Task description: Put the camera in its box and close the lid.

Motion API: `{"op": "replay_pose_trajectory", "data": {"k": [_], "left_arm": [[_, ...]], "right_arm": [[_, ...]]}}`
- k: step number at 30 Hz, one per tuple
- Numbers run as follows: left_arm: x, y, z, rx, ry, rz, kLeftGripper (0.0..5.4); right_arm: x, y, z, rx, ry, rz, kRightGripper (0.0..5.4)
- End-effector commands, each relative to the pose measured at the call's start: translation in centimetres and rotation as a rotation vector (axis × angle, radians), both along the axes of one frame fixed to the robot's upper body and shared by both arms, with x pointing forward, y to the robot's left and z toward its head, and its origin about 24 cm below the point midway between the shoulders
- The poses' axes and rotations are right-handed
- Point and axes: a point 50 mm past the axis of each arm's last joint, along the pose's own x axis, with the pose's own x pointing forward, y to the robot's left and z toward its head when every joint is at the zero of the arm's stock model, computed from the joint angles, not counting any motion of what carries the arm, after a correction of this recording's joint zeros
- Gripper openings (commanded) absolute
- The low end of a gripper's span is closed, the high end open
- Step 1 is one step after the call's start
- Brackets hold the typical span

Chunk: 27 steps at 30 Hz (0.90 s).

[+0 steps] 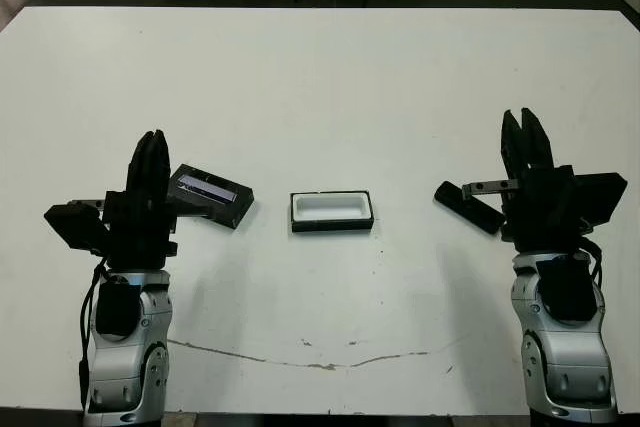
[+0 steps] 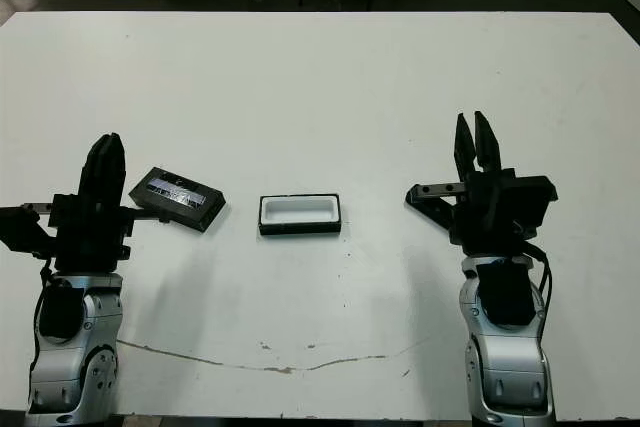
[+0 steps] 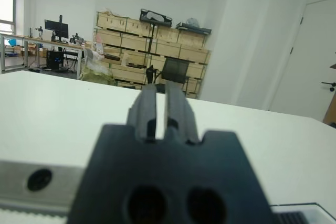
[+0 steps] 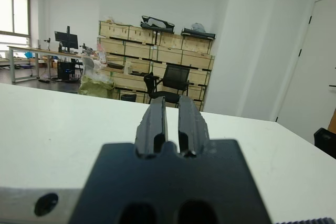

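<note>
Left hand fingers nearly together, right hand closed

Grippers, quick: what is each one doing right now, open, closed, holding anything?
Left gripper: nearly closed, narrow gap, holding nothing.
Right gripper: closed, holding nothing.
</note>
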Motion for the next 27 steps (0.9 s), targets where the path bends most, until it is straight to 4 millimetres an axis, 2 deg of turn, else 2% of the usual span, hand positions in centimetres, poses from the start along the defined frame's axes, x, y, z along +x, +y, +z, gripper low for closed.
{"op": "replay_pose_trajectory", "data": {"k": [1,10,15,21,27], "left_arm": [[-0.1,0.2,-0.4,0.000,0.034,0.004,0.01],[-0.2,0.4,-0.5,-0.011,0.042,-0.006,0.01],[-0.2,0.6,-0.7,-0.026,0.033,-0.010,0.01],[-0.3,0.5,-0.8,-0.026,0.040,-0.013,0.01],[-0.4,0.5,-0.7,-0.019,0.034,-0.006,0.01]], "right_arm": [[-0.1,0.0,-0.6,-0.015,0.031,-0.015,0.00],[-0.1,0.3,-0.9,-0.034,0.055,-0.016,0.00],[-0.2,-0.4,-0.4,-0.042,0.059,0.010,0.00],[0.1,-2.5,0.6,-0.046,0.057,0.052,0.00],[0.7,-5.5,1.4,-0.103,0.109,0.030,0.00]]}}
